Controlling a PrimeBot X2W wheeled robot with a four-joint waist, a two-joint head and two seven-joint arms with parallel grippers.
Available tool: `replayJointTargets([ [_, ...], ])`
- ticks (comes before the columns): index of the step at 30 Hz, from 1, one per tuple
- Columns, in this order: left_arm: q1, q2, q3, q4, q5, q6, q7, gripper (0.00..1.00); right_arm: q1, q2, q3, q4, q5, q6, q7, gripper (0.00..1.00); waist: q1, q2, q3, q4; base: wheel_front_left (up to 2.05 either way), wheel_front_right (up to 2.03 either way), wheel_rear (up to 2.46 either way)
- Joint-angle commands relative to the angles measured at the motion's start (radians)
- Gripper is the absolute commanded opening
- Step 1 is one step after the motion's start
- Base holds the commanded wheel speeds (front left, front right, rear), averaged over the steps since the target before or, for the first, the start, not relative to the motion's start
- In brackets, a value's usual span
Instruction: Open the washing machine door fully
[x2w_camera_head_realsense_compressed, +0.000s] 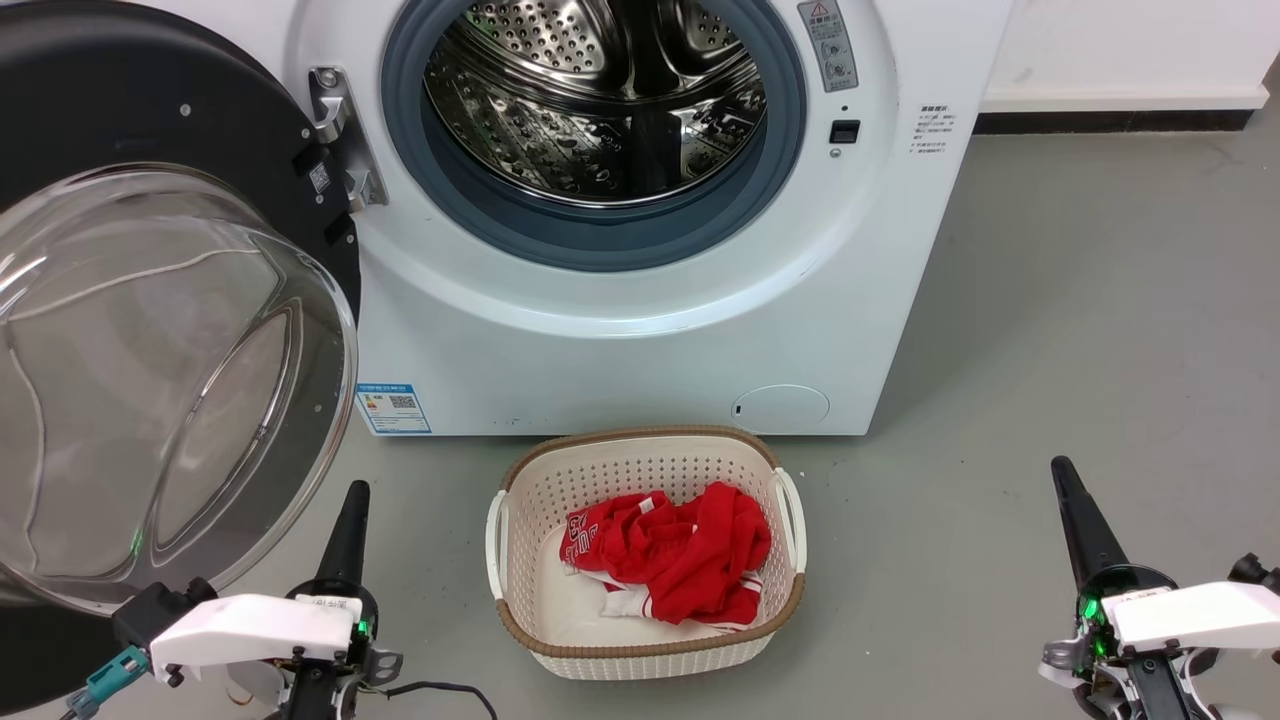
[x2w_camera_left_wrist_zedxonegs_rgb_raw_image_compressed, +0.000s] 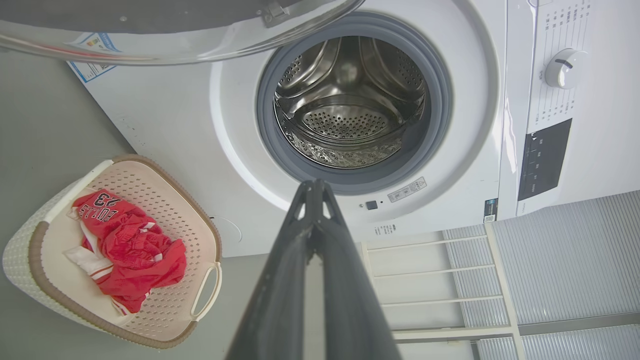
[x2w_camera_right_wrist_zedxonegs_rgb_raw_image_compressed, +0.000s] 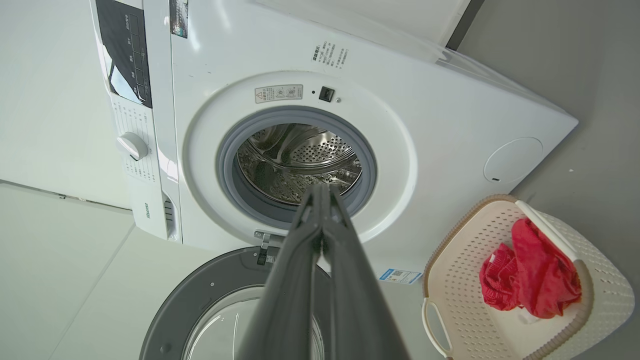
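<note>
Looking down, I see the door (x2w_camera_head_realsense_compressed: 170, 350) swung wide out to my left, hanging on its hinge (x2w_camera_head_realsense_compressed: 340, 140) at the left side of the machine (x2w_camera_head_realsense_compressed: 620, 350). Its black ring faces me and the clear glass bowl bulges my way. The round hole of the machine is bare, and I can see right into the shiny drum (x2w_camera_head_realsense_compressed: 600, 100) with its many little holes. A grey rubber ring (x2w_camera_head_realsense_compressed: 600, 240) goes around the hole.

My left gripper (x2w_camera_head_realsense_compressed: 356, 495) is low down, close to the bottom edge of the door's glass but not on it. Its 2 fingers are pressed together with nothing between them, and they point up at the machine. My right gripper (x2w_camera_head_realsense_compressed: 1065, 475) is well apart from it, over the grey floor (x2w_camera_head_realsense_compressed: 1050, 300) on the right of the machine. Its 2 fingers are pressed together too, and they hold nothing.

Between my 2 grippers a basket (x2w_camera_head_realsense_compressed: 650, 655) sits on the floor, just in front of the machine. Red clothes (x2w_camera_head_realsense_compressed: 670, 560) lie in it in a heap, with a bit of white under them. A blue sticker (x2w_camera_head_realsense_compressed: 393, 407) is low on the machine's front near the door, and a small round flap (x2w_camera_head_realsense_compressed: 780, 408) is low on its right. From my right wrist I see a white knob (x2w_camera_right_wrist_zedxonegs_rgb_raw_image_compressed: 132, 146) and a dark panel (x2w_camera_right_wrist_zedxonegs_rgb_raw_image_compressed: 125, 50) on the machine's top strip.
</note>
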Motion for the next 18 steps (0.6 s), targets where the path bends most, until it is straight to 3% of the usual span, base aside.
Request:
replayJointTargets([
  [1,-0.021,0.001,0.006,-0.003,-0.018,-0.007,0.005,0.00,-0.023,-0.004,-0.002,-0.002,0.020,0.000,0.005,0.00,0.0000,-0.0001,0.000,0.000,0.00,0.00,0.00],
  [18,-0.023,-0.004,0.024,0.014,-0.169,-0.025,0.043,0.00,-0.035,0.000,-0.016,0.028,0.165,0.000,0.031,0.00,0.0000,-0.0001,-0.009,0.000,0.00,0.00,0.00],
])
